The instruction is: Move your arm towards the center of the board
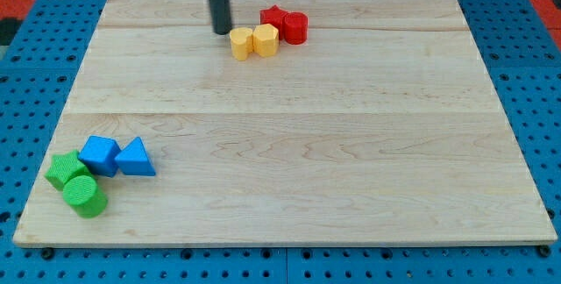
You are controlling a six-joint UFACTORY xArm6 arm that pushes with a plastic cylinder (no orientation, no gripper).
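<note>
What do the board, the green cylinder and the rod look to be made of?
Board: pale wood, matte, with grain lines and plank seams showing. Green cylinder: probably plastic, matte, with fine ridges, perhaps printed. My tip, left of the yellow blocks: dark, smooth rod, material unclear.

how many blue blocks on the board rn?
2. A blue cube and a blue triangular block, side by side at the view's lower left, next to the green blocks. Nothing looks hidden; my tip is far off at the top.
</note>
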